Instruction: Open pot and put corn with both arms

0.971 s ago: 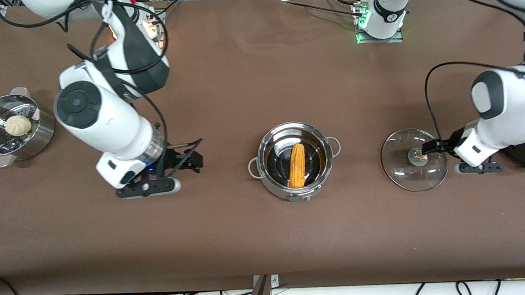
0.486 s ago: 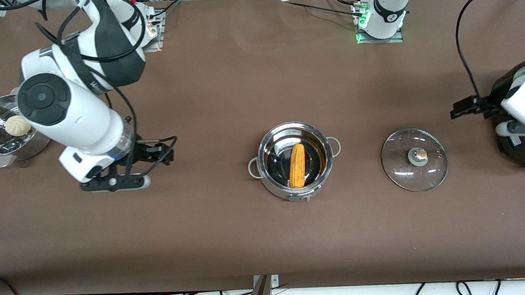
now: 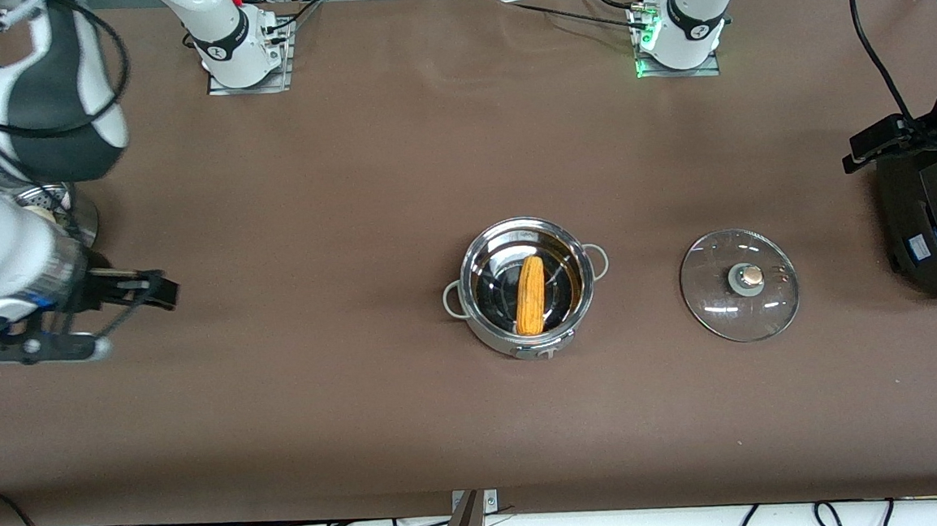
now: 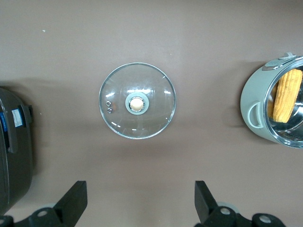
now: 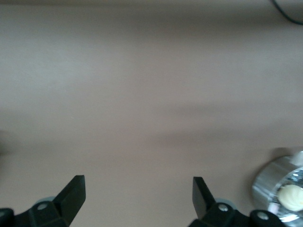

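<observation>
**Corn lies in the open pot, lid set beside it**

The pot (image 3: 527,285) is round, of shiny steel, with two small grey loop handles, and stands near the middle of the table (image 3: 398,178). It has no lid on. One corn (image 3: 530,294) cob, yellow-orange with rows of kernels, lies inside it on the bottom, shorter than the pot is wide. The glass lid (image 3: 739,284) with its grey-and-copper knob lies flat on the table beside the pot, toward the left arm's end, apart from it.

No writing can be read on the pot or the lid; a small label on the black cooker (image 3: 934,226) is too small to read.

There is one pot, one corn, one lid, one cooker, and one steamer pot (image 3: 67,210) with a pale bun (image 5: 289,197).

The left gripper (image 4: 139,201) hangs over the table near the cooker, its fingers spread wide with nothing between them. The right gripper (image 5: 138,196) hangs over bare table beside the steamer pot, also spread and empty.
</observation>
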Action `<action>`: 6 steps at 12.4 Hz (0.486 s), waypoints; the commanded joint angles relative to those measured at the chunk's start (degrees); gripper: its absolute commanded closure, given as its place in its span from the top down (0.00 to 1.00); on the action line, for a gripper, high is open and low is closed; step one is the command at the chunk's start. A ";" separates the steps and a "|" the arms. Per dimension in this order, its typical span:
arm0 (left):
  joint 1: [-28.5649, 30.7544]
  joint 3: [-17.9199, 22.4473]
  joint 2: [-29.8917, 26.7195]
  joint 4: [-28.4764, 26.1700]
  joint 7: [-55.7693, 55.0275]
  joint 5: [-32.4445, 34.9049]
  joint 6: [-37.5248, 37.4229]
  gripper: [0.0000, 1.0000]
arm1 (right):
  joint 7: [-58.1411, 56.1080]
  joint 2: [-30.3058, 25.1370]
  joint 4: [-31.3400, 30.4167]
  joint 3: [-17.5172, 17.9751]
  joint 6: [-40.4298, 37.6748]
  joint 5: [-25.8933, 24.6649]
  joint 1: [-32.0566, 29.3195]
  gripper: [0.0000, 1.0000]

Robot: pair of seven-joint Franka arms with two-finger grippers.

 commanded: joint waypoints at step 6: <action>0.55 0.77 1.32 4.48 -1.77 0.86 -1.16 1.00 | -1.30 -23.39 -32.14 0.87 10.34 5.16 -7.90 1.00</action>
